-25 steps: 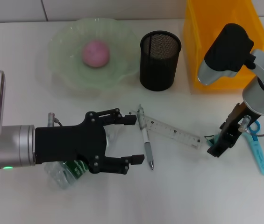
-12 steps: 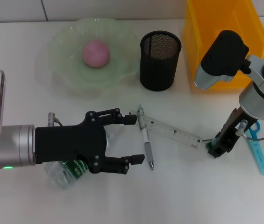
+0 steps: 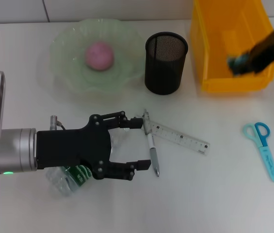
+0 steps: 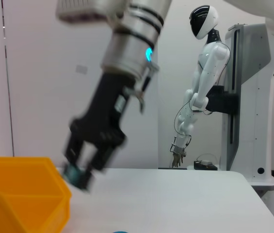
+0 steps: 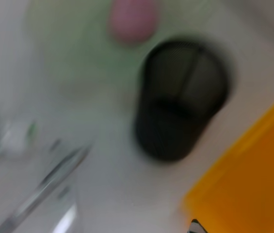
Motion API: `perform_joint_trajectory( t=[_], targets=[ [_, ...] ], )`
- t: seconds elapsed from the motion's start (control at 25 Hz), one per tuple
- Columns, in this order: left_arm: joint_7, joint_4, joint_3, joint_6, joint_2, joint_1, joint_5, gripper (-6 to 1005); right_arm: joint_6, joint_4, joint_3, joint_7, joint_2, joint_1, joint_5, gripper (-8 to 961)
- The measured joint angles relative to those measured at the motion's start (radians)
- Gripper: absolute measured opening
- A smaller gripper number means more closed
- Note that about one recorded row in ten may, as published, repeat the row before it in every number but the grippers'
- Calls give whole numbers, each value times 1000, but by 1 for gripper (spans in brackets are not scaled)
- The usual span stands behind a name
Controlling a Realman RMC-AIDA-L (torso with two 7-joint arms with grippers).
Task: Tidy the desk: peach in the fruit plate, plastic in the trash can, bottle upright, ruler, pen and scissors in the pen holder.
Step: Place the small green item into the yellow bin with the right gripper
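One scrap of plastic (image 3: pixel 235 61), pinched in the right gripper (image 3: pixel 238 62), hangs over the bin (image 3: pixel 209 48). Left gripper (image 3: pixel 129 144) gapes above the fallen bottle (image 3: pixel 69 178). Risk: releasing near the wall, the light scrap drifts outside.

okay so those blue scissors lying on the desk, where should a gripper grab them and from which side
Probably the closed blades: on the scissors they form one straight, narrow bar lying flat, handle loops toward the yellow bin. Come straight down from above with the fingers straddling the bar across its width. The right gripper, now over the bin, is nearer than the left gripper.
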Motion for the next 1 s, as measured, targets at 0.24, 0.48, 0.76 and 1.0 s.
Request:
perform_joint_trajectory(
  t=[0.24,0.48,0.76,1.0],
  targets=[
    [4,-5,1,2,-1,0,0,839,274,51,115,-47,-13,9,4,374],
    [4,-8,2,2,-1,0,0,838,498,286,113,-83,-8,58,-1,384],
    [0,-2,2,4,0,0,0,838,574,396,116,-83,-11,86,-3,471],
    [1,-3,1,4,1,-1,1,837,568,394,118,-82,-11,87,-4,611]
  ],
)
